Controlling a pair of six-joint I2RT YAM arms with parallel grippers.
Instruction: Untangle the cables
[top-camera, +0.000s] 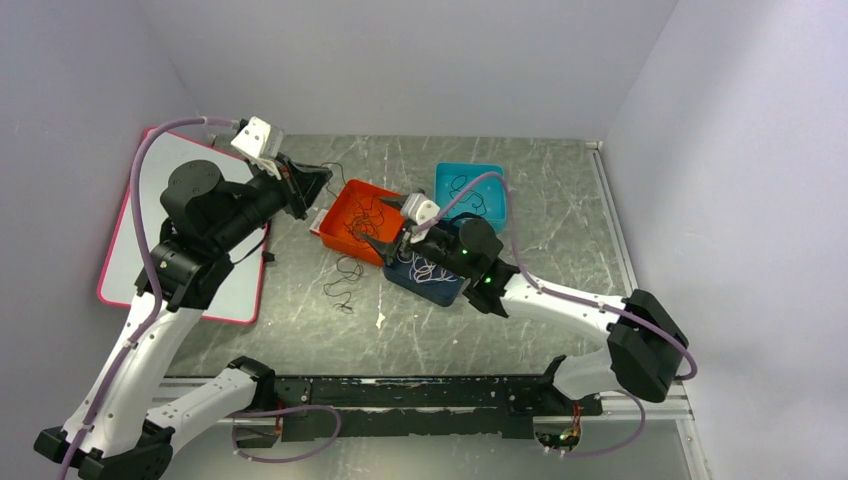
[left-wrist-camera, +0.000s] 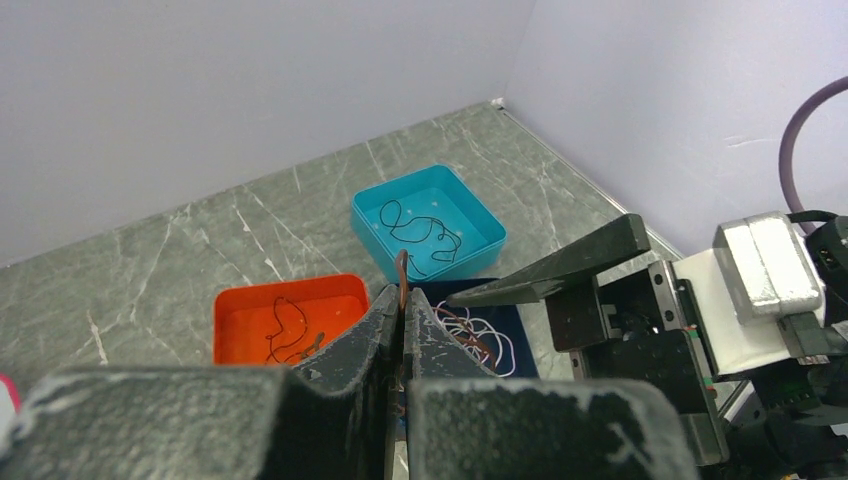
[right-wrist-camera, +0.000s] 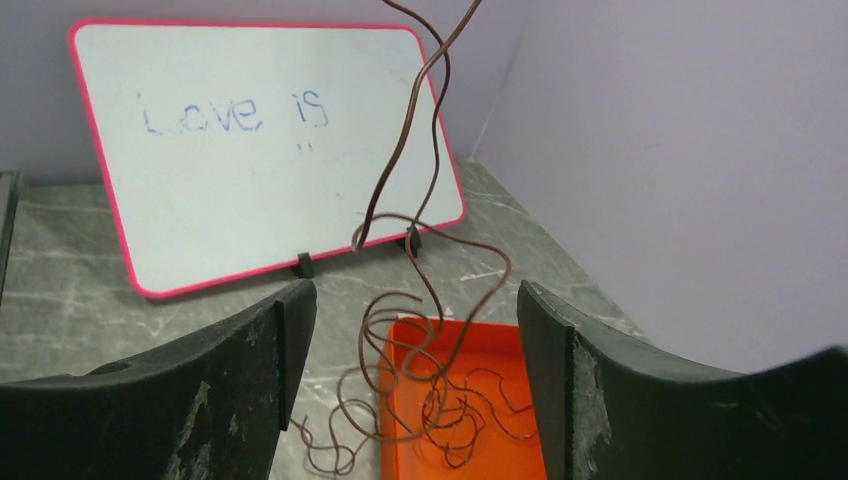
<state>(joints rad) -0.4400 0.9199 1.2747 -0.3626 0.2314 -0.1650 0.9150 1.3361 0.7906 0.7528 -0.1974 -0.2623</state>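
My left gripper (top-camera: 316, 186) is shut on a thin dark brown cable (left-wrist-camera: 403, 270), which stands up between its closed fingertips (left-wrist-camera: 404, 300). That cable hangs down between my right gripper's open jaws (right-wrist-camera: 415, 300) into a tangle of dark cables (right-wrist-camera: 455, 408) in the orange tray (right-wrist-camera: 500, 345). My right gripper (top-camera: 385, 241) hovers empty over that tray's right side. A white cable (left-wrist-camera: 492, 345) lies looped in the navy tray (top-camera: 432, 275). A black cable (left-wrist-camera: 425, 232) lies in the teal tray (top-camera: 470, 190). Another black cable (top-camera: 345, 282) lies loose on the table.
A pink-framed whiteboard (top-camera: 180, 250) leans against the left wall, also in the right wrist view (right-wrist-camera: 250, 130). The three trays stand close together mid-table. Grey walls close the table at the back and both sides. My right gripper's fingers are lower than and to the right of my left fingers.
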